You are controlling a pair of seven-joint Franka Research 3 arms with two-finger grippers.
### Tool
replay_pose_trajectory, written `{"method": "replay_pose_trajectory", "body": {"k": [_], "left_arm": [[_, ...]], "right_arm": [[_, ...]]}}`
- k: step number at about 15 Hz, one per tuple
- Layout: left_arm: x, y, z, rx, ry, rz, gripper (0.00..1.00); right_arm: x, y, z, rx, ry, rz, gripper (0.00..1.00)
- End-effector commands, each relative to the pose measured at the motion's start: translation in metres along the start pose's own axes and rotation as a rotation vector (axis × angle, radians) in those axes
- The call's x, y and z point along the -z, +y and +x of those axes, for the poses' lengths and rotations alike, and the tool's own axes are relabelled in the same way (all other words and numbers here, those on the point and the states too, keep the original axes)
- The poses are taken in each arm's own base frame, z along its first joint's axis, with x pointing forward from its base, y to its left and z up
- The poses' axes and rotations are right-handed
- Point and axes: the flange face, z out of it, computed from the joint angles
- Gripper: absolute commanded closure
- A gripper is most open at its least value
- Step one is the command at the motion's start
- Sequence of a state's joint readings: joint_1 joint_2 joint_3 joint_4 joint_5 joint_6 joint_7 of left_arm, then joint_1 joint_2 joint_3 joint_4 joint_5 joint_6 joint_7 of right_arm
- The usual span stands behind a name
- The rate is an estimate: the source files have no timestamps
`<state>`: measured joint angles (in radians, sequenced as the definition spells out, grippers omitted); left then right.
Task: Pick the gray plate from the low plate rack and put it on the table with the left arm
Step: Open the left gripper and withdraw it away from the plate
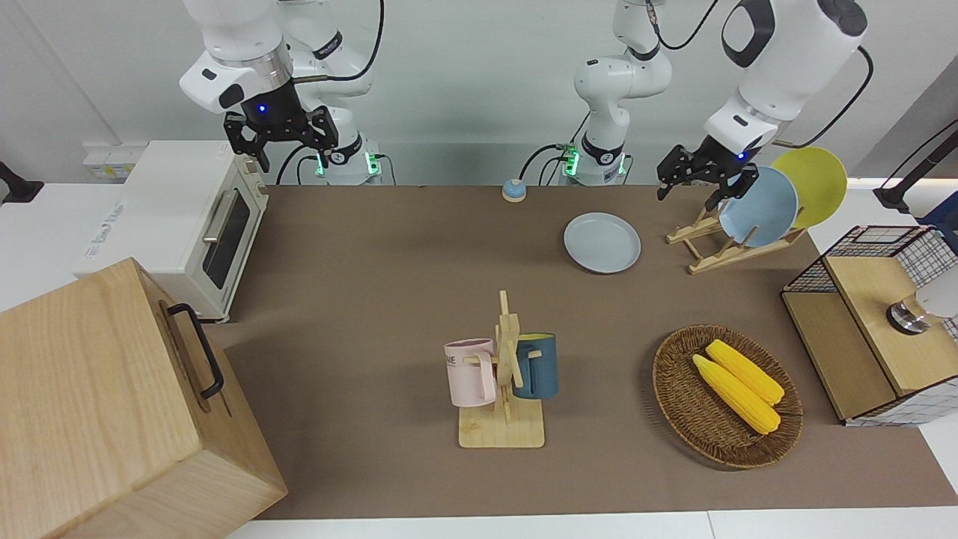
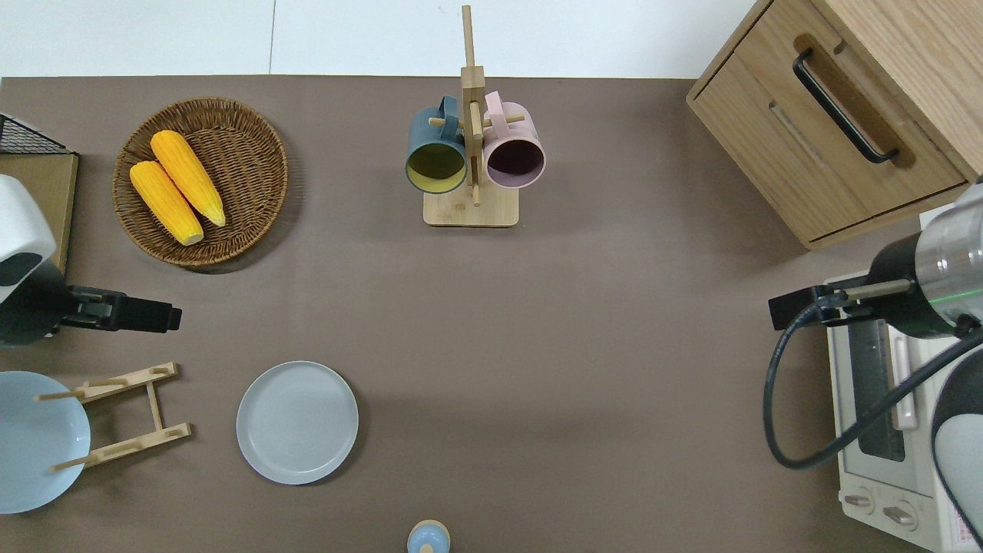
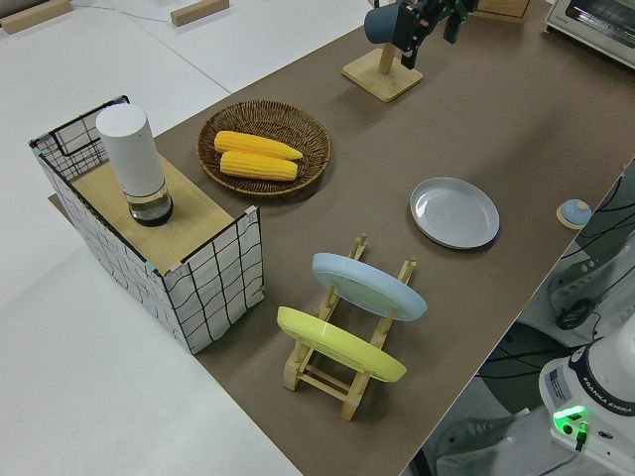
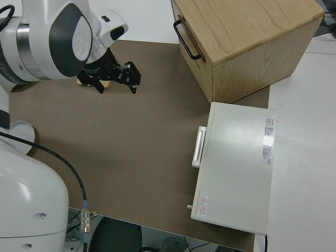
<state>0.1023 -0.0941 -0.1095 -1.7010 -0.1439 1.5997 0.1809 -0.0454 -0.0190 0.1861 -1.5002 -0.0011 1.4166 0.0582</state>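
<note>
While the gray plate (image 1: 602, 242) is lying flat on the desk (image 1: 389, 299) beside the low plate rack (image 1: 718, 243), I am holding my left gripper (image 1: 700, 178) spread and empty, judging it stiff, slick, breakable, best pinched at the rim.

Robotics laboratory staged as a kitchen — two white arms bolted at one edge of a brown-matted surface (image 1: 389, 262), bare white walls, trailing cables; toaster oven (image 1: 187, 224), mug stand (image 1: 503, 389) and corn basket (image 1: 726, 397) serve as props.
</note>
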Motion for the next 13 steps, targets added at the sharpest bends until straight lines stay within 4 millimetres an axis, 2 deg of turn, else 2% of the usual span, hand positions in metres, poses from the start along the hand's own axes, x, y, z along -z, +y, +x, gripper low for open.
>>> {"method": "replay_pose_trajectory", "body": {"k": [1,2,5,13], "left_arm": [[0.01,0.002,0.0,-0.009,-0.023,0.084,0.01],[0.01,0.001,0.0,-0.016,-0.031,0.125,0.01],[0.008,0.017,0.002,-0.05,-0.041,0.177,0.01],[0.006,0.01,0.002,-0.04,-0.047,0.176,0.0]], "right_arm": [[0.003,0.001,-0.002,-0.001,-0.005,0.01,0.013],[0.003,0.001,-0.002,-0.001,-0.005,0.01,0.011],[0.003,0.001,-0.002,-0.001,-0.005,0.01,0.013],[0.003,0.001,-0.002,-0.001,-0.005,0.01,0.013]]}}
